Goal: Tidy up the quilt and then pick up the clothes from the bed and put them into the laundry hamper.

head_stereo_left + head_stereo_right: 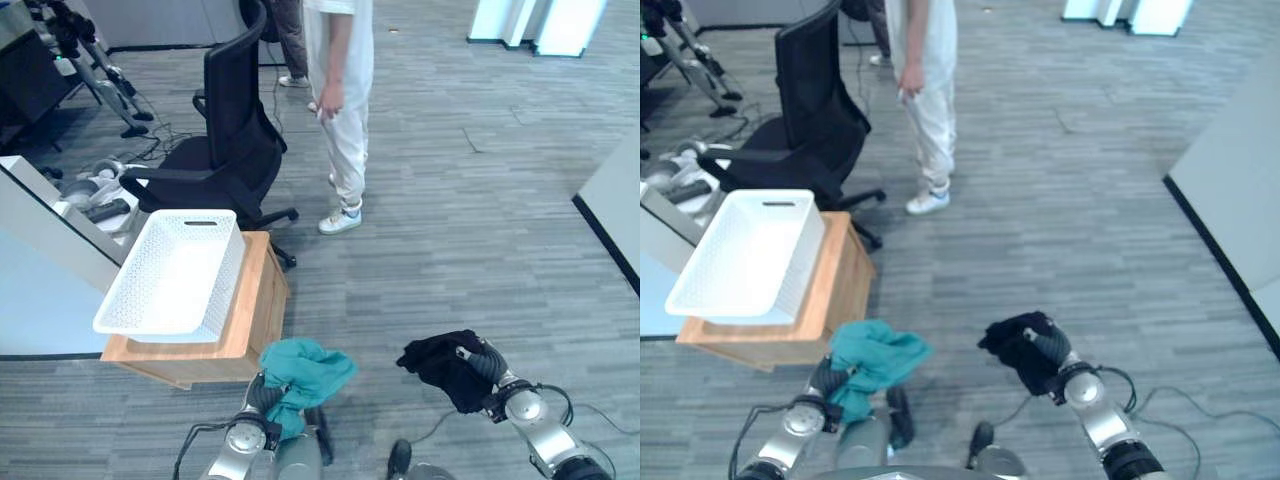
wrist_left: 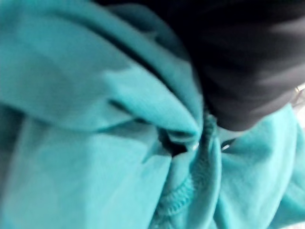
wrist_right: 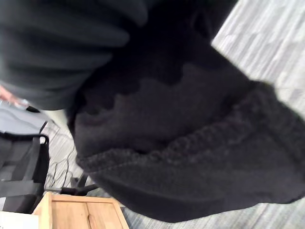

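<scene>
My left hand is shut on a bunched teal garment, held low just right of the wooden stand; the same teal garment covers the hand up close in the left wrist view. My right hand is shut on a crumpled black garment at the lower right, above the floor; in the right wrist view the black garment wraps over the fingers. The white perforated laundry hamper sits on a low wooden stand to the left of both hands.
A black office chair stands behind the hamper. A person in white trousers stands on the grey floor beyond it. A white partition with grey and white items behind it stands at far left, a white panel at far right.
</scene>
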